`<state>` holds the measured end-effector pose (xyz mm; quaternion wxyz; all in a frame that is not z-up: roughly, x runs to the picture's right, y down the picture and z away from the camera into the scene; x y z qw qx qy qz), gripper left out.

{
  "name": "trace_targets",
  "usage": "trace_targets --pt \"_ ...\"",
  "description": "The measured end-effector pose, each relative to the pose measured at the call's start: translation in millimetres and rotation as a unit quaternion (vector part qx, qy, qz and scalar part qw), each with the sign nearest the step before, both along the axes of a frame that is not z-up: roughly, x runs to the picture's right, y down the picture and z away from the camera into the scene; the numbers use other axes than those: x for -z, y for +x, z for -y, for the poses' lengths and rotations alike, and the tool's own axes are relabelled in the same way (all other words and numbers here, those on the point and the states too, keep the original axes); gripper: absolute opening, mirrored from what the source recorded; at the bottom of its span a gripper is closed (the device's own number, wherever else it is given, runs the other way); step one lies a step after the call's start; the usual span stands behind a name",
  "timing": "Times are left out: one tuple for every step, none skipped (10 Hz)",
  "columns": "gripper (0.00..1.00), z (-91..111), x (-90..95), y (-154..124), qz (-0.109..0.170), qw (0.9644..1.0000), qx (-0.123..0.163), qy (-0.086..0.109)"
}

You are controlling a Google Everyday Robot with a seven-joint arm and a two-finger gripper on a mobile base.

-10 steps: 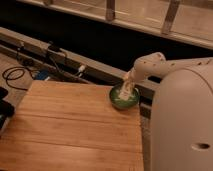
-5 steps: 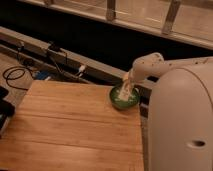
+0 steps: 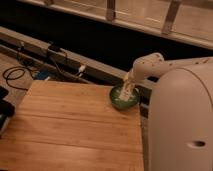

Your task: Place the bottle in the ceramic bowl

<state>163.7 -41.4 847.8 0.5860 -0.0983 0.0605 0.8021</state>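
The green ceramic bowl point(image 3: 116, 102) sits at the far right edge of the wooden table point(image 3: 75, 125). My white arm point(image 3: 147, 66) bends down from the right. Its gripper point(image 3: 128, 92) is above the bowl. A pale shape stands inside the bowl at the gripper's tip. I cannot tell the bottle apart from the gripper there.
My white body point(image 3: 182, 125) fills the right side, close to the table's right edge. Black cables point(image 3: 20, 75) and a power strip point(image 3: 56, 50) lie on the floor beyond the table's far left. A dark object point(image 3: 5, 107) sits at the left edge. A dark rail runs behind the table.
The gripper has stayed at the bowl, and nothing else has visibly moved.
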Motion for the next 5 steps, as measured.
trace_targets --pt "0.79 0.0 0.0 0.0 0.0 1.0 0.0 0.0" --pt "0.8 -0.2 0.0 0.4 0.0 1.0 0.0 0.0" --pt "0.8 -0.3 0.0 0.6 0.0 1.0 0.0 0.0" --pt "0.8 -0.1 0.0 0.1 0.0 1.0 0.0 0.0" --pt "0.8 -0.1 0.1 0.3 0.0 1.0 0.0 0.0"
